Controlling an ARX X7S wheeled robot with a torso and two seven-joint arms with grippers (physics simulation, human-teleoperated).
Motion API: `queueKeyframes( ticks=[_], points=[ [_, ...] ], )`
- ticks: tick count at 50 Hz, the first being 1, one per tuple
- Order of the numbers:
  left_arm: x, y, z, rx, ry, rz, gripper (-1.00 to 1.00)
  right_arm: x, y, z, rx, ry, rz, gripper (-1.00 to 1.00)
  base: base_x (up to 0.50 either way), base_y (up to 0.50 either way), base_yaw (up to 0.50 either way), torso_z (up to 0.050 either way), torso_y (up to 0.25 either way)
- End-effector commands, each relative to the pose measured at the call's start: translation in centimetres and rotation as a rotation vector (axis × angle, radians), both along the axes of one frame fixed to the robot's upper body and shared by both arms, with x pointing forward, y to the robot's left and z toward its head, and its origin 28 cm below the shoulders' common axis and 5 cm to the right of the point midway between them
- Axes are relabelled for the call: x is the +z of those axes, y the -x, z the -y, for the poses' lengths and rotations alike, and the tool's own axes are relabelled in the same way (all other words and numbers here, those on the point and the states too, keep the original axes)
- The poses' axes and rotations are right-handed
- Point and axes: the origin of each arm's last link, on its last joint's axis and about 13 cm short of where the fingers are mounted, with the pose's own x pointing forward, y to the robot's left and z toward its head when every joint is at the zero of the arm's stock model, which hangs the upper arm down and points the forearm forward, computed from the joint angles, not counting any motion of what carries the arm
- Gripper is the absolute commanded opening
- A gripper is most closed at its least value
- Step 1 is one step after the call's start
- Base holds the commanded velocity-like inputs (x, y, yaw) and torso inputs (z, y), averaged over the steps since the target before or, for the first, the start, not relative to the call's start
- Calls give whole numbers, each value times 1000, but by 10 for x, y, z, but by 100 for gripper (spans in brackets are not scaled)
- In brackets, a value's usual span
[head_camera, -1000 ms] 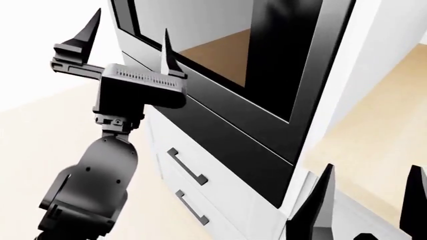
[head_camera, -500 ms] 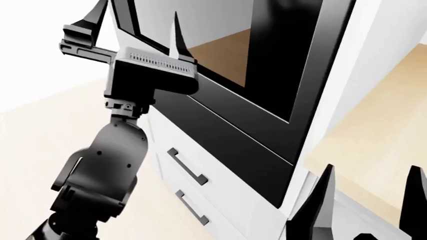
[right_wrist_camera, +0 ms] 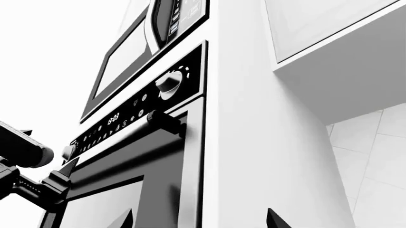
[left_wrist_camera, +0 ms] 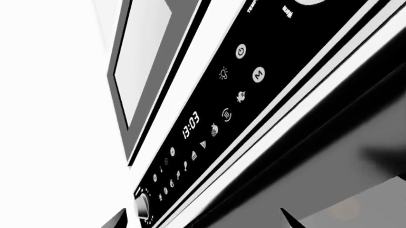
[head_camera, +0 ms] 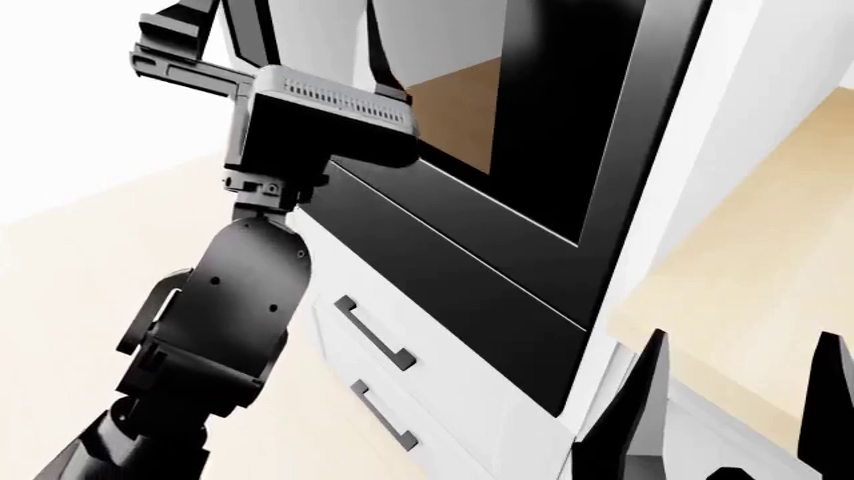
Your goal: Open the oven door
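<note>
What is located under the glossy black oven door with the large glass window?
Under the glossy black oven door sit white drawers with dark bar handles. Two are visible; anything lower is outside the head view.

My oven door, glossy black with a big reflective window and grey frame, stands shut, filling my view toward one o'clock.
</note>
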Motion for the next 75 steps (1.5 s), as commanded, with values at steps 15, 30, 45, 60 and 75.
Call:
queueKeyframes(
  ticks=[15, 30, 45, 60, 75],
  points=[
    [5, -11, 9, -37, -28, -6, 100, 1, 0, 1, 0, -9, 0, 100, 0, 0, 0, 0, 0],
    [3, -9, 8, -39, -22, -12, 100, 1, -1, 0, -2, -8, -2, 100, 0, 0, 0, 0, 0],
    [7, -15, 9, -44, -31, 19, 100, 1, -1, 0, 0, -7, -1, 100, 0, 0, 0, 0, 0],
    [13, -22, 11, -90, -49, 26, 100, 1, -1, 0, 2, -5, -1, 100, 0, 0, 0, 0, 0],
    [14, -26, 15, -118, -53, 41, 100, 1, -1, 0, 0, -3, 0, 100, 0, 0, 0, 0, 0]
  ],
)
